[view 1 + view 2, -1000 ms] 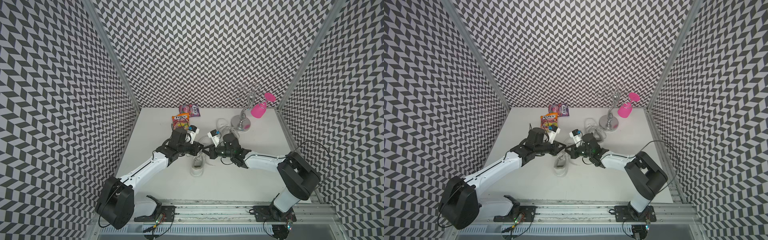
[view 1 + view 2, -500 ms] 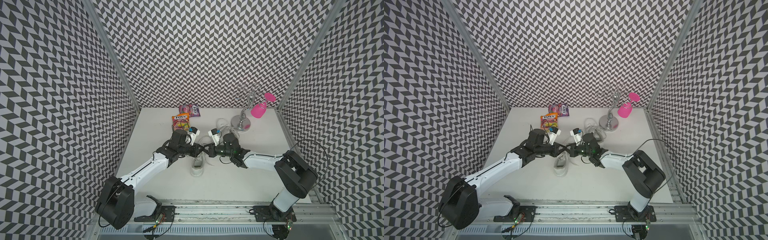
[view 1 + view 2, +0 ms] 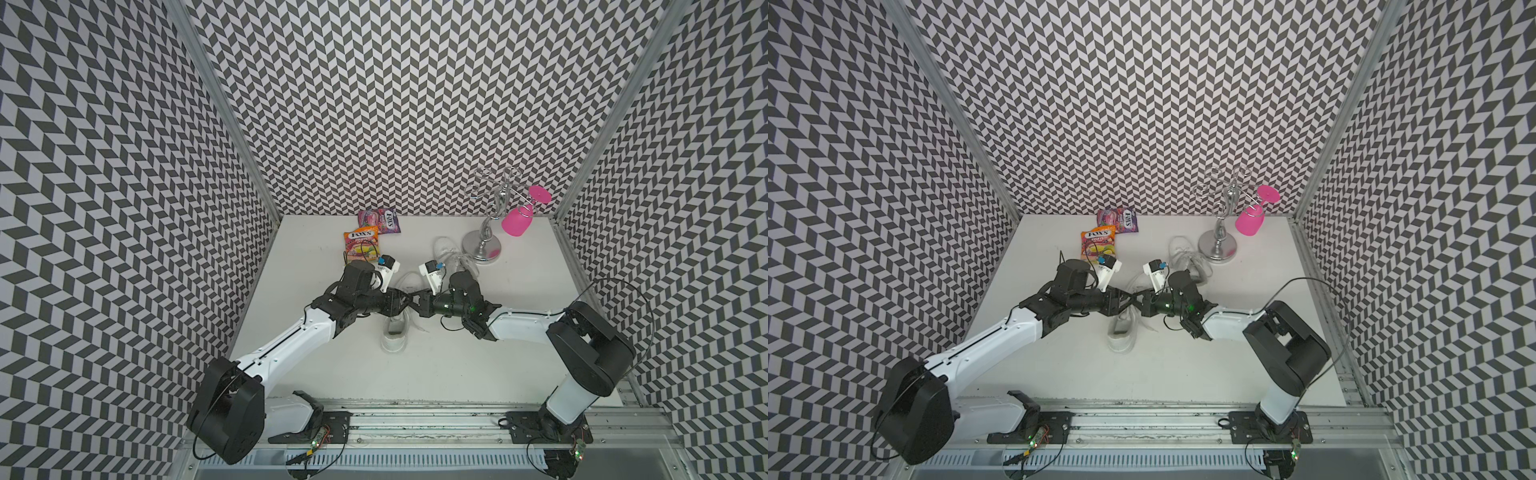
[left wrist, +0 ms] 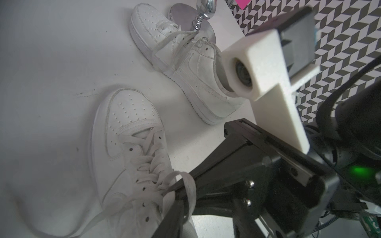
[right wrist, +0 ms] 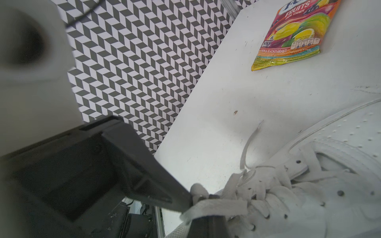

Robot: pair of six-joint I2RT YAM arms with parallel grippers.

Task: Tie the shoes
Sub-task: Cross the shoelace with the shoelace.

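Two white shoes lie on the table. The near shoe [image 3: 394, 330] [image 4: 132, 156] lies at the centre with its toe toward the back wall; the far shoe [image 3: 451, 255] [image 4: 185, 61] lies beside a silver stand. Both grippers meet tip to tip just above the near shoe's lacing. My right gripper [image 3: 419, 302] [image 5: 208, 208] is shut on a flat white lace [image 5: 218, 207] [image 4: 190, 191] of the near shoe. My left gripper [image 3: 405, 300] stands open right against it; one of its fingers [image 4: 171, 218] shows beside the lace loop. The near shoe's other lace end [image 5: 250, 140] trails on the table.
Two candy bags [image 3: 362, 243] [image 3: 380, 221] lie at the back left, one of them [image 5: 292, 35] also in the right wrist view. A silver stand [image 3: 484, 245] with a hanging pink glass [image 3: 517, 220] is at the back right. Patterned walls close three sides; a rail [image 3: 415, 419] runs along the front.
The two grippers still meet above the near shoe. My left gripper's jaws have parted; the right stays shut on the lace.
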